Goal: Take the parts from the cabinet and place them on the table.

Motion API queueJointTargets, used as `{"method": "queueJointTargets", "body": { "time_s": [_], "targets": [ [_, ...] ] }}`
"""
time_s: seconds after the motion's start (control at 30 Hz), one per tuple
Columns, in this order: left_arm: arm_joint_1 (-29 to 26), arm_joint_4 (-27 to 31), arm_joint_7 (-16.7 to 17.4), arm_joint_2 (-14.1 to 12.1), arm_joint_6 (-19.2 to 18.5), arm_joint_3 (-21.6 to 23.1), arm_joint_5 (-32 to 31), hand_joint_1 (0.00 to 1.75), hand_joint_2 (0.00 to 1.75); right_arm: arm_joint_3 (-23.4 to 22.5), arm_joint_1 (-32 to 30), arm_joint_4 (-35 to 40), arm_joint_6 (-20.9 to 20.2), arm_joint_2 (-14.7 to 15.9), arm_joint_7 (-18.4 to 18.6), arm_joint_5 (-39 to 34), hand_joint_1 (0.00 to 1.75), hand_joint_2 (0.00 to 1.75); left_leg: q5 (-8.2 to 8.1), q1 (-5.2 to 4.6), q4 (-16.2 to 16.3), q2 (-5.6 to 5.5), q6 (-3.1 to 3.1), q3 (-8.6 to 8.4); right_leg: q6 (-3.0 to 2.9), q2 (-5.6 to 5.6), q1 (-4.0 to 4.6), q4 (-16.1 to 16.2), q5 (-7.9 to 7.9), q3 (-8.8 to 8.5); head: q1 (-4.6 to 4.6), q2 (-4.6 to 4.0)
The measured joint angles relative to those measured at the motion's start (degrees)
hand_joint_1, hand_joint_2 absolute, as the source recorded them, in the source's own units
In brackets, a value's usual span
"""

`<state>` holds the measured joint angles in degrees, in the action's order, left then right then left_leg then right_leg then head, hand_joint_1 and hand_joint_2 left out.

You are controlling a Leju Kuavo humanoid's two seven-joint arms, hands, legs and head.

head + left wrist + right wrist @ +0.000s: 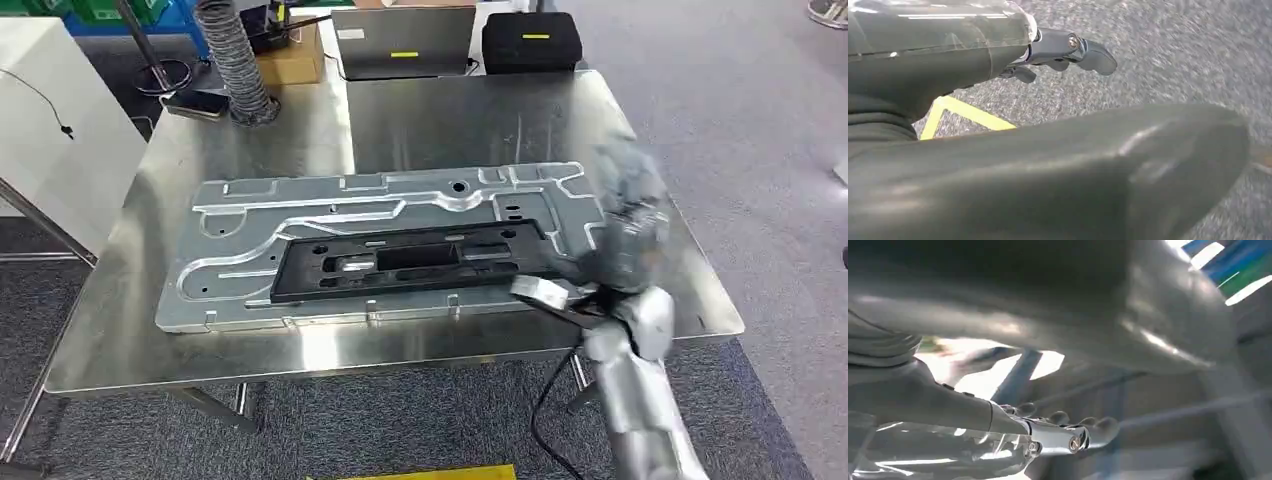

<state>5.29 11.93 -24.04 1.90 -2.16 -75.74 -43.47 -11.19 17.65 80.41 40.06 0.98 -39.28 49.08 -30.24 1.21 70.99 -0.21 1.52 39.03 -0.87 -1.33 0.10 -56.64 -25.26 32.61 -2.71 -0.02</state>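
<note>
The silver plate, flat stamped metal with raised ribs, holes and notched edges, lies lengthwise on the steel table; a black rectangular frame with cut-outs rests on it; the blurred right hand hangs over the plate's right end, fingers straight, holding nothing; the left hand is above grey carpet, fingers apart, empty.

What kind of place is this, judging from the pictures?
Probably a factory workshop or robot test lab. A stainless steel table carries a large machined metal plate with a black frame part on it; a ribbed extraction hose and a laptop stand behind.
</note>
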Motion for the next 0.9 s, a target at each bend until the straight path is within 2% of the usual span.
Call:
{"method": "queueJointTargets", "body": {
  "time_s": [0.07,0.1,0.13,0.2,0.27,0.3,0.37,0.4,0.43,0.47,0.5,0.57,0.6,0.63,0.7,0.73,0.77,0.8,0.83,0.9],
  "targets": [
    [-0.69,0.00,0.37,-0.02,0.18,-0.68,0.33,0.00,0.00,-8.37,-5.73,6.36,0.00,-0.81,-0.20,-4.26,0.00,0.00,4.72,0.11,-10.42,-0.15,-0.12,-5.39,0.50,-0.11,-0.24,-0.80,-0.77,-0.21,0.00,0.02],
    [-0.84,0.00,0.63,-0.02,0.31,-0.79,0.35,0.00,0.00,-12.42,-8.47,9.34,-0.02,-0.89,-0.39,-6.14,0.00,0.00,3.27,-0.13,-12.19,-0.51,-0.25,-6.42,0.96,0.02,0.17,-1.35,-1.13,0.15,0.00,0.02],
    [-0.90,0.00,0.72,-0.02,0.35,-0.81,0.35,0.00,0.00,-14.92,-10.49,11.31,-0.02,-0.94,-0.48,-7.40,0.00,0.00,3.37,-0.08,-12.07,-0.40,-0.95,-6.29,1.14,0.23,0.11,-1.52,-1.09,0.36,0.00,0.00],
    [-0.94,0.00,0.74,0.00,0.46,-0.83,0.13,0.00,0.00,-19.16,-14.13,14.60,-0.04,-1.48,-0.55,-12.25,0.00,0.00,3.23,-0.45,-12.02,-0.15,-1.61,-6.27,1.68,0.46,0.00,-1.30,-0.94,0.28,0.00,0.02],
    [-0.80,0.00,0.46,0.00,0.35,-0.81,0.04,0.00,0.00,-23.14,-17.11,17.11,-0.04,-1.70,-0.57,-18.88,0.00,0.00,3.64,-0.07,-12.51,-0.07,-2.42,-6.47,2.31,0.65,-0.28,-1.78,-1.57,0.32,0.02,0.02],
    [-0.79,0.00,0.17,0.00,0.17,-0.83,0.02,0.00,0.00,-24.84,-18.19,18.06,-0.04,-1.86,-0.57,-21.58,0.00,0.00,3.66,-0.08,-12.51,-0.03,-2.65,-6.46,2.61,0.87,-0.37,-3.65,-3.13,0.97,0.00,0.02],
    [-0.78,0.00,-0.57,-0.02,-0.41,-0.83,0.02,0.00,0.00,-28.08,-20.67,19.19,-0.09,-1.88,-0.59,-26.51,0.00,0.00,3.65,-0.16,-12.51,0.06,-3.01,-6.35,3.09,1.00,-0.49,-12.52,-7.97,5.05,0.02,0.02],
    [-0.75,0.00,-0.66,-0.02,-0.57,-0.83,0.04,0.00,0.00,-29.05,-21.84,19.20,-0.29,-1.94,-0.59,-27.71,0.00,0.00,3.64,-0.23,-12.50,0.06,-3.02,-6.31,3.21,1.02,-0.51,-16.69,-9.53,7.03,0.00,0.02],
    [-0.80,0.02,-0.72,-0.02,-0.85,-0.83,0.11,0.00,0.00,-30.43,-22.71,19.20,-1.03,-2.08,-0.59,-28.65,0.00,0.00,3.64,-0.31,-12.49,0.07,-3.03,-6.29,3.23,1.02,-0.56,-19.32,-10.06,8.33,0.00,0.00],
    [-0.84,0.02,-0.81,-0.02,-0.98,-0.83,-0.02,0.00,0.00,-31.64,-23.19,19.20,-1.92,-2.18,-0.59,-29.19,0.00,0.00,3.75,-0.41,-12.45,0.20,-3.05,-6.33,3.16,1.03,-0.56,-18.79,-9.13,8.08,0.02,0.00],
    [-0.80,0.02,-0.83,-0.02,-1.11,-0.83,-0.22,0.00,0.00,-32.93,-23.48,19.20,-2.66,-2.29,-0.59,-29.73,0.00,0.00,3.75,-0.46,-12.45,0.23,-3.05,-6.36,2.97,1.03,-0.56,-15.55,-7.15,6.45,0.02,0.02],
    [-0.69,0.02,-0.90,0.00,-1.20,-0.81,-0.50,0.00,0.00,-34.83,-23.97,19.04,-4.08,-2.34,-0.59,-30.54,0.00,0.00,3.80,-0.64,-12.45,0.23,-2.97,-6.55,2.17,1.04,-0.41,-4.72,-2.40,0.57,0.02,0.00],
    [-0.67,0.00,-0.90,0.18,-1.20,-0.81,-0.57,0.00,0.00,-35.70,-24.03,18.78,-4.79,-2.34,-0.59,-31.05,0.00,0.00,3.84,-0.65,-12.45,0.28,-2.85,-6.58,1.79,1.05,-0.18,-1.15,-2.46,-0.93,0.00,0.00],
    [-0.61,0.02,-0.90,0.24,-1.18,-0.81,-0.59,0.00,0.00,-36.59,-24.26,18.30,-5.51,-2.47,-0.57,-31.36,0.00,0.00,3.92,-0.87,-12.45,0.23,-2.52,-6.56,1.65,1.01,0.16,-1.21,-1.64,-0.86,0.02,0.00],
    [-0.63,0.02,-0.50,0.26,-0.94,-0.79,-0.70,0.00,0.00,-38.34,-24.67,17.33,-6.60,-2.69,-0.59,-31.27,0.00,0.00,4.20,-0.63,-12.65,0.27,-1.91,-6.43,1.40,1.05,0.38,-1.36,-1.61,-0.64,0.00,0.00],
    [-0.65,0.02,-0.22,0.33,-0.79,-0.79,-0.77,0.00,0.00,-39.17,-24.82,16.48,-7.15,-2.84,-0.59,-30.76,0.00,0.00,4.42,-0.64,-12.92,0.28,-1.54,-6.53,1.00,1.06,0.40,-1.11,-1.34,-0.62,0.02,0.02],
    [-0.65,0.02,-0.11,0.35,-0.61,-0.79,-0.81,0.00,0.00,-39.80,-24.97,15.90,-7.45,-3.08,-0.59,-30.42,0.00,0.00,3.97,-0.87,-12.52,0.33,-1.16,-6.41,0.46,0.94,-0.46,-0.19,-0.63,-0.66,0.00,0.02],
    [-0.68,0.02,-0.11,0.35,-0.50,-0.79,-0.83,0.00,0.00,-40.15,-25.01,15.48,-7.61,-3.30,-0.61,-30.33,0.00,0.00,2.47,-0.81,-11.48,0.25,-0.96,-5.96,0.18,0.84,-0.35,0.04,-0.30,-0.53,0.02,0.02],
    [-0.68,0.02,-0.09,0.37,-0.42,-0.79,-0.83,0.00,0.00,-40.50,-25.02,15.08,-7.63,-3.43,-0.61,-30.22,0.00,0.00,-0.40,-0.75,-8.38,0.20,-0.90,-4.91,-0.23,0.84,-0.33,0.03,-0.03,-0.18,0.00,0.02],
    [-0.65,0.02,-0.07,0.35,-0.39,-0.79,-0.83,0.00,0.00,-41.18,-25.16,14.09,-7.73,-3.87,-0.63,-29.81,0.00,0.00,-5.76,-0.66,0.62,0.20,-0.61,-1.91,-0.37,0.82,-0.23,-0.13,0.46,0.67,0.00,0.00]
  ]
}}
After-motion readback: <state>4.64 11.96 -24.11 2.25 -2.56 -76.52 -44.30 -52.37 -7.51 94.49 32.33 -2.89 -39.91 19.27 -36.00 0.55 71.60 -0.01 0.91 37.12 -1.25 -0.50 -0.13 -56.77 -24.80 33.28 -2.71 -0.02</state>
